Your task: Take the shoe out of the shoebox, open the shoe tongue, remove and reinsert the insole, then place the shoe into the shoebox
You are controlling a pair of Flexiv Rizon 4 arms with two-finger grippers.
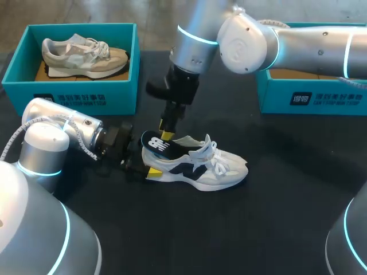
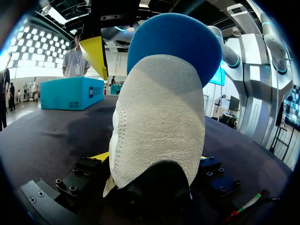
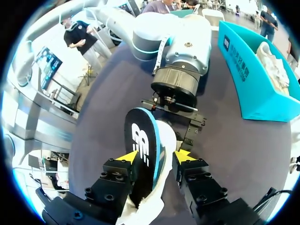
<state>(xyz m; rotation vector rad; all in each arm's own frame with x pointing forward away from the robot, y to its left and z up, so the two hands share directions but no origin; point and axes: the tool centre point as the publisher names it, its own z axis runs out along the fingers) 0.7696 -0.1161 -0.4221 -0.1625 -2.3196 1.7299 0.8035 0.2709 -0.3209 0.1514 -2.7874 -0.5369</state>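
Clamping the heel from both sides, our left gripper (image 1: pixel 148 164) has the shoe (image 1: pixel 212 169) pinned upright on the table (image 1: pixel 275 229). Just past it, our right gripper (image 3: pixel 156 153) hangs over the heel, fingers (image 3: pixel 127 156) slightly apart around the half-out insole (image 1: pixel 159 144), not squeezing it as far as we can tell. That insole looks light, thin and floppy, so we'd pinch its flat faces near the heel end. And the teal box (image 1: pixel 321 100) sits well back.

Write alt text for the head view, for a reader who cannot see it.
A white and navy sneaker lies on a black table; the left gripper grips its heel, and the right gripper is at the dark insole sticking out.
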